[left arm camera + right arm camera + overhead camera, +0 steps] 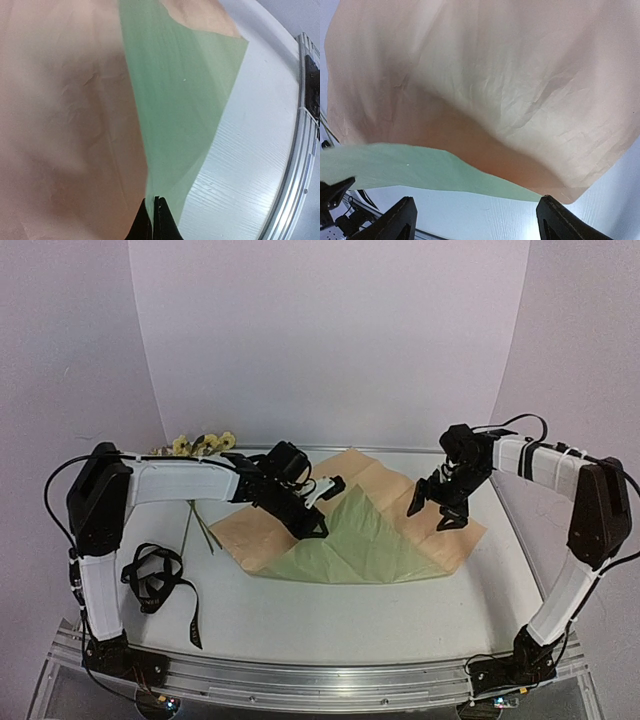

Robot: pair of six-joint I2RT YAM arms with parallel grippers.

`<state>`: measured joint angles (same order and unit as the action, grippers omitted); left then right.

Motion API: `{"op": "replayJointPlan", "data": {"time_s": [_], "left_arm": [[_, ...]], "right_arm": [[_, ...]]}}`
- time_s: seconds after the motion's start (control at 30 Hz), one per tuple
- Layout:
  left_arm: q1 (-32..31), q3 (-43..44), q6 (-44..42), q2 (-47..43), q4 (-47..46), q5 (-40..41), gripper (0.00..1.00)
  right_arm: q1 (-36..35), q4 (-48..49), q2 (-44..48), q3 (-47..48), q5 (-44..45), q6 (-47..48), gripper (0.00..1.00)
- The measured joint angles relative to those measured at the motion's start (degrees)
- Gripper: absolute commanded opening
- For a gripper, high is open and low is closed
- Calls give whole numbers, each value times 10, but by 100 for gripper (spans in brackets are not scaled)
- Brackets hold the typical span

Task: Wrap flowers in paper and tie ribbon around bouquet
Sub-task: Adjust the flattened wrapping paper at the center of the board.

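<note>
Paper (380,535): flat in the middle of the counter (330,625), tan-orange face up. One corner is turned over, so a triangle of the olive face shows on the near side.

Your left fingers (318,527) are on the left edge of that triangle, pressed together and pinching the paper's edge. In the left wrist view the green sheet runs straight into the closed tips.

Right fingers (434,512): spread wide, hovering over the right part of the sheet, holding nothing. The right wrist view shows only paper and counter below them, and I see no contact.

Flowers (205,443): not on the paper. The blooms sit at the far left of the counter behind the left arm, and the thin stems run toward the near side close to the paper's left edge. Can't tell if they touch it.

Ribbon (155,575): a loose black tangle at near left, well apart from the paper. Nothing is gripping it.

My read on progress is early, still at the paper-handling stage:
- Done: sheet laid out, one corner in hand.
- Left: nearly everything. Get the flowers onto the sheet, close the paper around the stems into a cone, fetch the ribbon, tie it round.

No bouquet exists yet. Your right arm is free, so I'd guess it's the candidate to steady the sheet.
</note>
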<state>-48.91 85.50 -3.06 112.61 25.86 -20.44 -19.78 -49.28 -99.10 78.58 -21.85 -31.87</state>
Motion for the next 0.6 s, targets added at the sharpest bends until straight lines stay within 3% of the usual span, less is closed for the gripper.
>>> {"op": "replayJointPlan", "data": {"time_s": [0.2, 0.6], "left_arm": [[-65, -62, -27, -82, -48, 39, 0], [-169, -148, -41, -91, -67, 124, 3]], "right_arm": [[0, -21, 32, 5, 1, -2, 85], [0, -39, 67, -5, -6, -9, 85]]}}
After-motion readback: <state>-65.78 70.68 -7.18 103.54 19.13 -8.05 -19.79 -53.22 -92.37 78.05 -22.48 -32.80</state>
